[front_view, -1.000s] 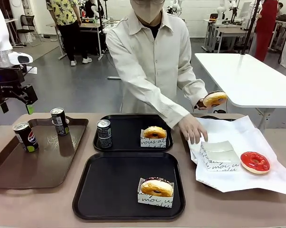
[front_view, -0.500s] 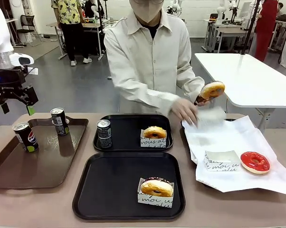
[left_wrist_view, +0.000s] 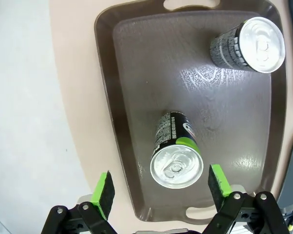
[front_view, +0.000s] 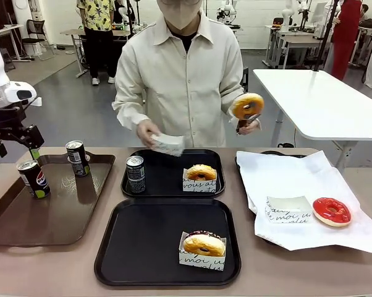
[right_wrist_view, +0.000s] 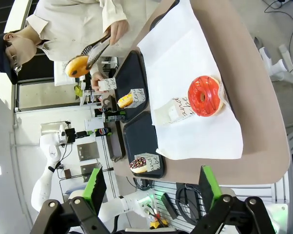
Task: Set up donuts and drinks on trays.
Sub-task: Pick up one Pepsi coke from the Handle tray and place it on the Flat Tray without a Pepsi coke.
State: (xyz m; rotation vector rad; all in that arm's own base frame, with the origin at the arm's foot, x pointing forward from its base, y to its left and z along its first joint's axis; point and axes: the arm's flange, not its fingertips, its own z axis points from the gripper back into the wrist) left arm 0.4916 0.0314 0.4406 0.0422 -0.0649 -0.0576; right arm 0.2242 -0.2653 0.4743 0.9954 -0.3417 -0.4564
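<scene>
Nearest black tray (front_view: pixel 143 247): sleeved donut (front_view: pixel 204 244), no drink. Two soda cans (left_wrist_view: pixel 176 163) upright on brown tray (left_wrist_view: pixel 137 97), left gripper (left_wrist_view: pixel 161 187) above one, jaws spread wide. Descend straight, centre can between pads (left_wrist_view: pixel 103 192), clamp mid-body. Far side: person (front_view: pixel 186 80) tongs another donut (front_view: pixel 247 105).

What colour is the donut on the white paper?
Red-glazed donut; front view shows it best.

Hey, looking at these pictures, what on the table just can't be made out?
Front view: the tray under the white paper is almost wholly covered; just a dark far rim shows.
Front view: the script on the sleeve of the near donut is too small to read fully.
Left wrist view: the can below the open left hand is seen from above, so most of its label is hidden.
</scene>
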